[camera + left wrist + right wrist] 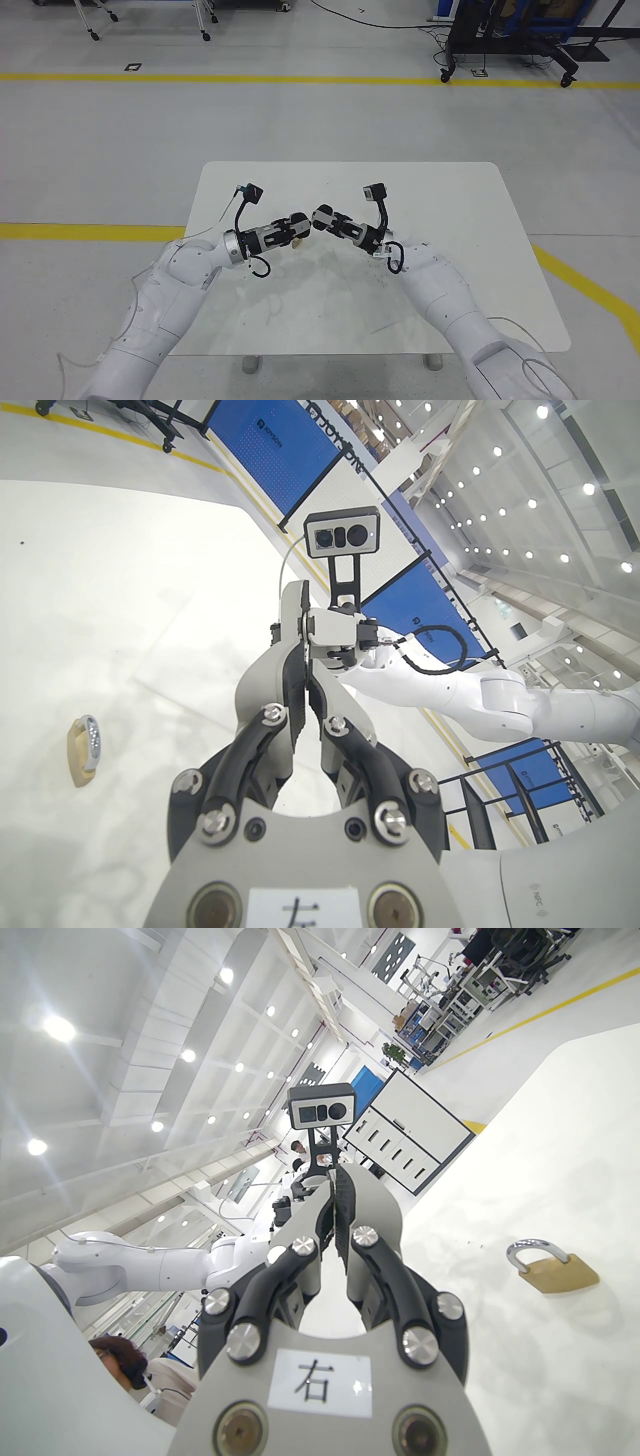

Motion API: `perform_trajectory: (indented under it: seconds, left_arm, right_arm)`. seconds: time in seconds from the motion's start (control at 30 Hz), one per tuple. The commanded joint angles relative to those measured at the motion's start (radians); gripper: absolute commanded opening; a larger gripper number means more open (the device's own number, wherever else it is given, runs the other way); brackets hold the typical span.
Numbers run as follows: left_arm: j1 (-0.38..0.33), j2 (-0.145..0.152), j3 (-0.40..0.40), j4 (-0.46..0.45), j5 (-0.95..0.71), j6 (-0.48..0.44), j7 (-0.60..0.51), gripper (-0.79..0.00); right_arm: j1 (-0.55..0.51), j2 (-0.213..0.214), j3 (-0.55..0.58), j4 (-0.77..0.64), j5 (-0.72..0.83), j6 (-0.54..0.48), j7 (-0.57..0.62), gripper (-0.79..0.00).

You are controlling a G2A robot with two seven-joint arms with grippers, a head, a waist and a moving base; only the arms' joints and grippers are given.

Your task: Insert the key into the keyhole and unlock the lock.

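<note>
The left gripper and the right gripper are both closed with pads pressed together, tip to tip above the middle of the table. Whether either holds anything cannot be told. The padlock stands upright on the table near the left gripper.

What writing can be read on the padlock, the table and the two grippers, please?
Padlock: no print can be made out.
Table: none.
Left gripper: the left label, white, on its base, bears one dark character, cut off by the picture's edge.
Right gripper: the right label, white, on its base, bears one dark character, whole and sharp.
</note>
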Motion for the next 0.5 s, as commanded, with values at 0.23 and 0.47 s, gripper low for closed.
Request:
perform_trajectory:
  seconds: [0.23,0.47]
  left_arm:
    - [-0.003,0.001,0.004,0.004,-0.017,-0.020,-0.013,-0.785]
    - [-0.010,0.002,0.012,0.010,-0.029,-0.042,-0.047,-0.785]
  right_arm:
    - [-0.002,0.001,0.003,-0.002,-0.001,0.000,0.000,0.000]
    - [-0.002,0.001,0.003,-0.002,-0.001,0.000,0.000,0.000]
